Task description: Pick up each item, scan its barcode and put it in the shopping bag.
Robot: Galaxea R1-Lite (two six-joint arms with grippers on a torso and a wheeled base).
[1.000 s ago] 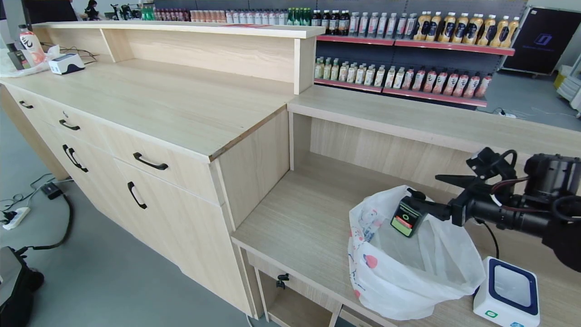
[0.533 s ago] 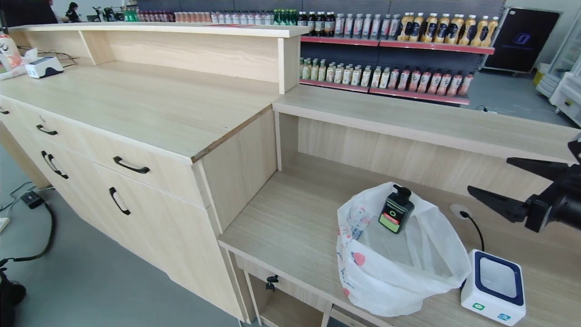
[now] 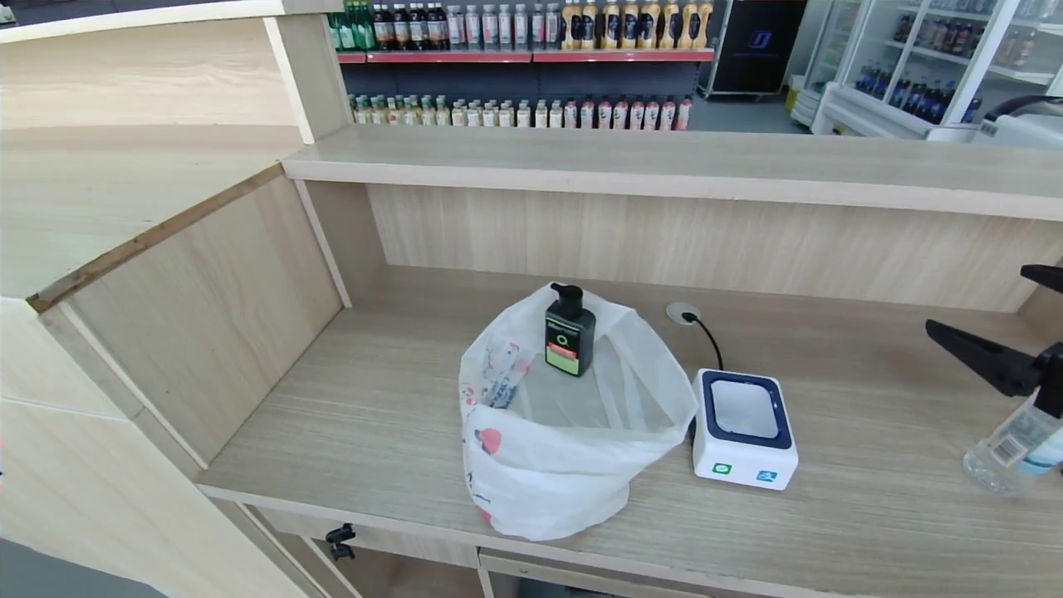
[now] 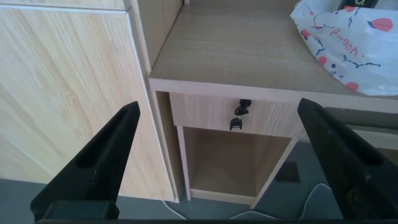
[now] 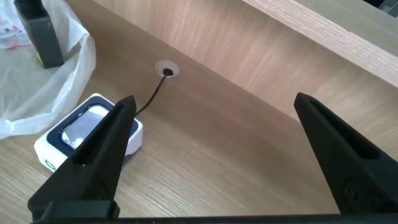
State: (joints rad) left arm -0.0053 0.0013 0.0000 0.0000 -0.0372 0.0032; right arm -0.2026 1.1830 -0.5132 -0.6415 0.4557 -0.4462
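The white shopping bag [image 3: 565, 448] stands open on the low counter [image 3: 374, 399]. A black pump bottle [image 3: 570, 339] stands upright inside it, leaning on the far wall. The white scanner [image 3: 743, 428] with a blue-framed window sits just right of the bag. My right gripper [image 3: 978, 299] hangs open above the counter, well to the right of the scanner, holding nothing. In the right wrist view the gripper [image 5: 214, 99] spans bare counter, with the scanner [image 5: 87, 134] and bottle [image 5: 40, 31] off to one side. My left gripper [image 4: 219, 106] is open, raised before the counter's front, near the bag [image 4: 354, 37].
A clear plastic bottle [image 3: 1013, 444] stands at the counter's far right, under the right arm. The scanner's cable runs to a hole [image 3: 683, 312] in the counter. A raised ledge [image 3: 664, 166] backs the counter. A side panel [image 3: 208, 307] walls its left. A keyed drawer [image 4: 239, 115] sits under the front edge.
The right gripper let go of the pump bottle, which now stands in the bag, and drew away to the right. The head camera has swung right, shifting the whole scene.
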